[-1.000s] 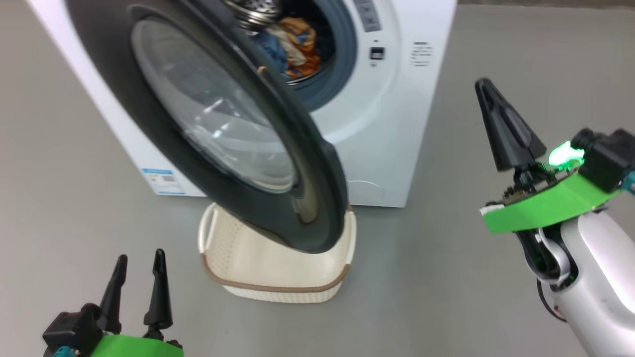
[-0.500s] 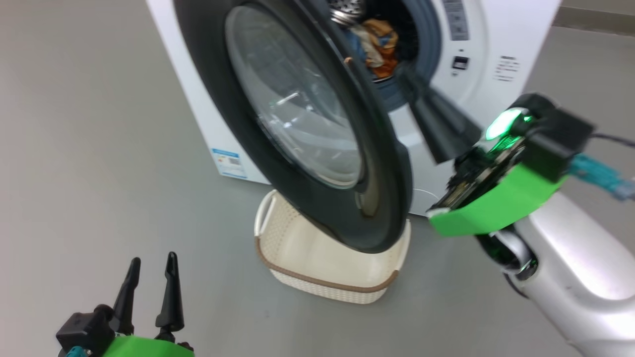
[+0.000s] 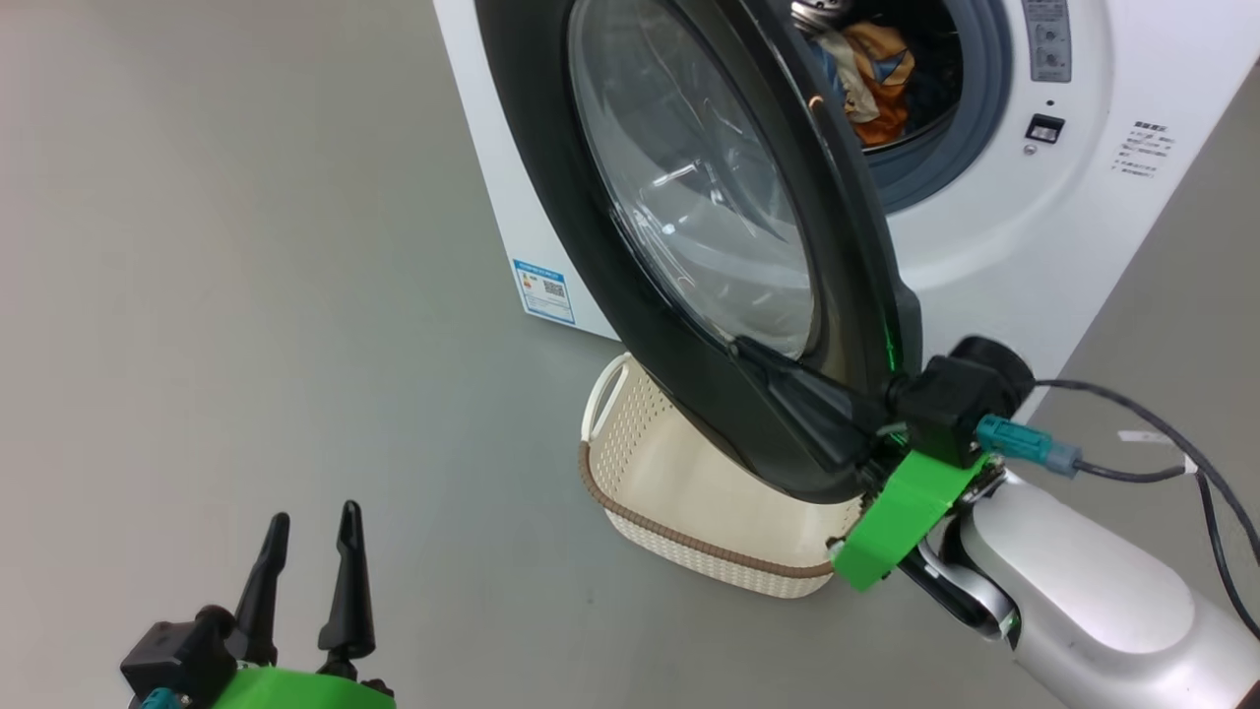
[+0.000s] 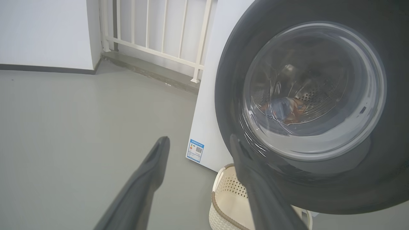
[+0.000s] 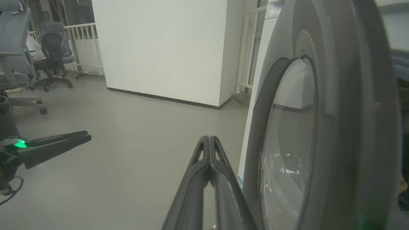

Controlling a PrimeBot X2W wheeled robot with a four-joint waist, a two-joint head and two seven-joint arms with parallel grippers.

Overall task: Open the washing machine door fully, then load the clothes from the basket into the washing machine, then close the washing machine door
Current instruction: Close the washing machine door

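The washing machine (image 3: 984, 246) stands at the upper right with the washing machine door (image 3: 541, 158) swung partly open, its glass bowl facing me. The clothes (image 3: 876, 69) lie inside the drum, and show through the glass (image 4: 284, 108) in the left wrist view. The basket (image 3: 709, 561) sits on the floor under the door, its visible inside bare. My right gripper (image 3: 740, 345) is shut, and its fingers (image 5: 209, 150) lie along the outer face of the door's (image 5: 335, 127) lower ring. Contact is unclear. My left gripper (image 3: 310, 522) stands open at the lower left, apart from the door (image 4: 230, 80).
Grey floor stretches to the left of the machine. A blue label sticker (image 3: 543, 290) marks the machine's side. A white railing (image 4: 153, 38) and a white wall (image 5: 159, 48) stand behind. Office chairs (image 5: 51, 54) are far off. The right arm's cable (image 3: 1162, 443) trails right.
The camera has turned, shifting the whole picture. My shut right gripper swung from the right of the door down onto the outer face of its lower ring. The left gripper stayed open in place.
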